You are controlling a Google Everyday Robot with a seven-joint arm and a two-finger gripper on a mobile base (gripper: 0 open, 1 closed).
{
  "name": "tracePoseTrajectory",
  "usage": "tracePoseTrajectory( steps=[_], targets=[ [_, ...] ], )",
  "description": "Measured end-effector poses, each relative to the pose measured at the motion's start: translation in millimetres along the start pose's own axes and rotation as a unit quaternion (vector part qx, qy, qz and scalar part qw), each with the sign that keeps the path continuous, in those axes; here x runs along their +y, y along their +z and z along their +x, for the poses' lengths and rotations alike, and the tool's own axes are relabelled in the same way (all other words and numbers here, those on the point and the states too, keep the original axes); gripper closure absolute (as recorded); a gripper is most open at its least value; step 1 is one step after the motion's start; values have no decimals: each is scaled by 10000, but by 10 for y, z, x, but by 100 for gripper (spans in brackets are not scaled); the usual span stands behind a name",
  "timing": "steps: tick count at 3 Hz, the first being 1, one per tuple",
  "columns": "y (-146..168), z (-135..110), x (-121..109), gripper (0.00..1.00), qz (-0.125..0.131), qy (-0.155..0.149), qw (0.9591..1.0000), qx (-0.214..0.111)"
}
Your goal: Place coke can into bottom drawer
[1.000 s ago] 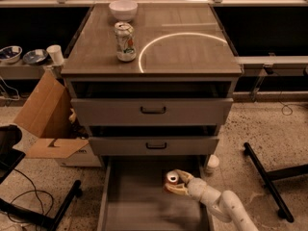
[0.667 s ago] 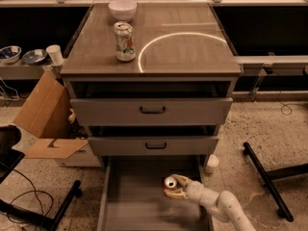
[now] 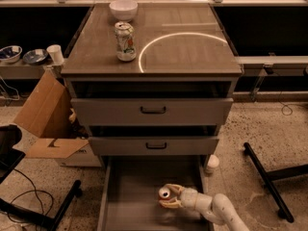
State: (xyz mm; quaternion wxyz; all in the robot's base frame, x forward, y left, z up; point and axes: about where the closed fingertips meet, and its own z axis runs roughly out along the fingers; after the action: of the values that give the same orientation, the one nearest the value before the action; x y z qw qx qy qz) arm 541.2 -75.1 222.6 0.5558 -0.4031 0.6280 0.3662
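Reaching in from the lower right on its pale jointed arm (image 3: 219,210), the hand (image 3: 168,198) hangs low over the floor of the bottom drawer (image 3: 130,196), which is pulled out. Its two fingers are closed around the coke can (image 3: 164,193) — the can is upright in the grip, its round silver top turned up, with a sliver of red beneath. Whether the can touches the drawer floor cannot be told. Directly beyond the hand, the middle drawer (image 3: 155,145) and the top drawer (image 3: 153,110) each stand slightly out, black handles facing front. Farther beyond and higher, on the cabinet's surface (image 3: 192,47), a white can (image 3: 125,41) with green and red markings stands upright, with a white bowl (image 3: 123,8) behind it. Near the hand's right, outside the drawer wall, a small white container (image 3: 211,163) stands on the floor — well off to the hand's left, an open cardboard box (image 3: 45,114) leans beside the cabinet.
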Motion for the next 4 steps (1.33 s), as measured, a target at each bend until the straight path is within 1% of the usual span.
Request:
tracePoseTrajectory(
  steps=[1, 4],
  targets=[
    [9, 12, 13, 83, -21, 2, 10000, 11],
    [9, 12, 13, 14, -21, 2, 10000, 11]
  ],
)
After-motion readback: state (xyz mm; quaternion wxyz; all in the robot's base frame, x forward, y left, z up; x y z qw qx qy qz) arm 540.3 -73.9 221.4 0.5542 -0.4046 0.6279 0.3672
